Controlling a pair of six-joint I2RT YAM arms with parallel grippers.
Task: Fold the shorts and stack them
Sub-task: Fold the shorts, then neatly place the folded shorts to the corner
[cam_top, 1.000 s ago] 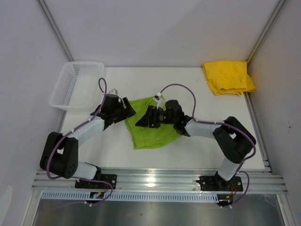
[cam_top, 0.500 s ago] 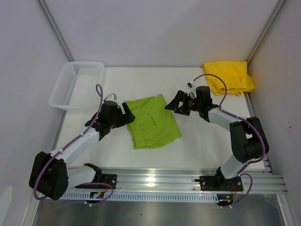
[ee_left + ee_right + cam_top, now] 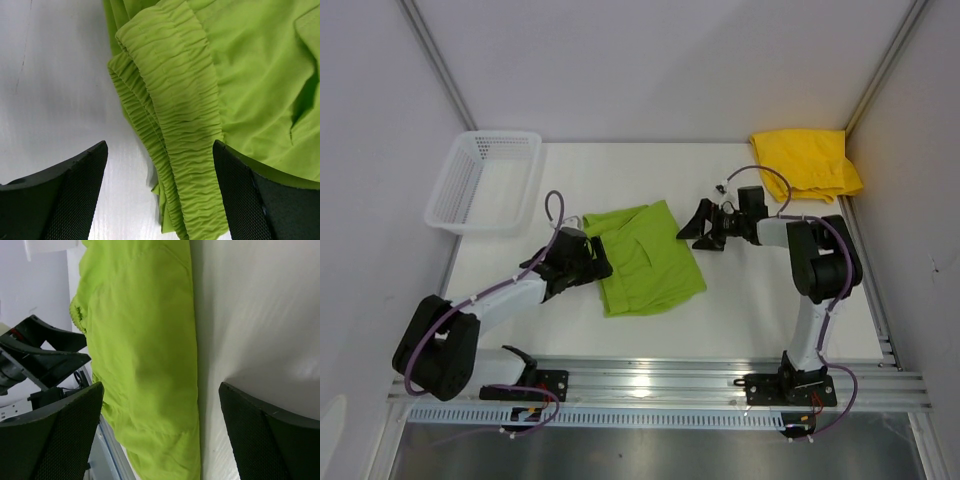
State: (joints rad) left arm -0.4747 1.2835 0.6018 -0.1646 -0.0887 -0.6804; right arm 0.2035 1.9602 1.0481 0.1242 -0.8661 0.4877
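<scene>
The lime green shorts lie folded flat at the table's middle. Their gathered waistband faces my left gripper. My left gripper is open at the shorts' left edge, its jaws either side of the waistband, holding nothing. My right gripper is open and empty, just right of the shorts' upper right corner; the green cloth runs down the middle of its view. The bright yellow shorts lie bunched at the far right corner, away from both grippers.
A white mesh basket stands at the far left corner. White walls close in the table on left, back and right. A metal rail runs along the near edge.
My left gripper has moved down and in along the shorts' left edge. My right gripper let go and drew back right off the shorts a second ago, then settled lower.
</scene>
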